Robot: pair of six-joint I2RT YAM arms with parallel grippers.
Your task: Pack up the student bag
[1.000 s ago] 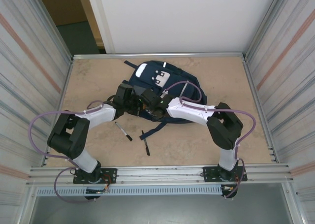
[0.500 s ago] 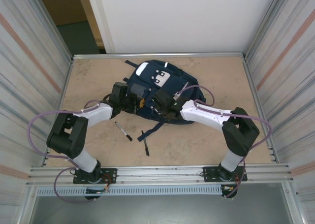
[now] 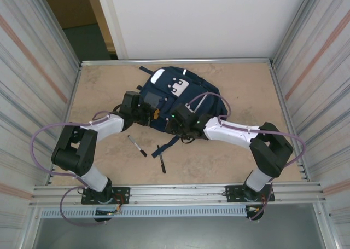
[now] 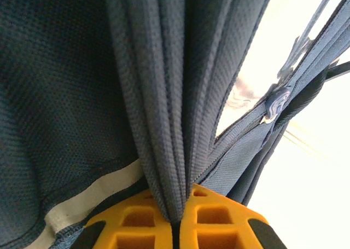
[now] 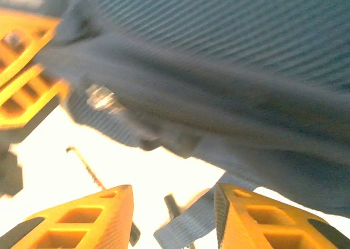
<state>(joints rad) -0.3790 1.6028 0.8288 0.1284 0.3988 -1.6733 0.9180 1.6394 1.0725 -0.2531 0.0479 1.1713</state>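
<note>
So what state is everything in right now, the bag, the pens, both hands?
student bag: lying on the table, zip state unclear.
left hand: shut on a fold of the bag's fabric.
right hand: open, holding nothing.
left pen: lying loose on the table, unpacked.
right pen: likewise.

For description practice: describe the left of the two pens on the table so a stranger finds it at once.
Find the navy backpack mid-table. In front of it lie two pens: the slanted pen nearer the left arm is yours, while the other pen lies beside the bag's trailing strap.
</note>
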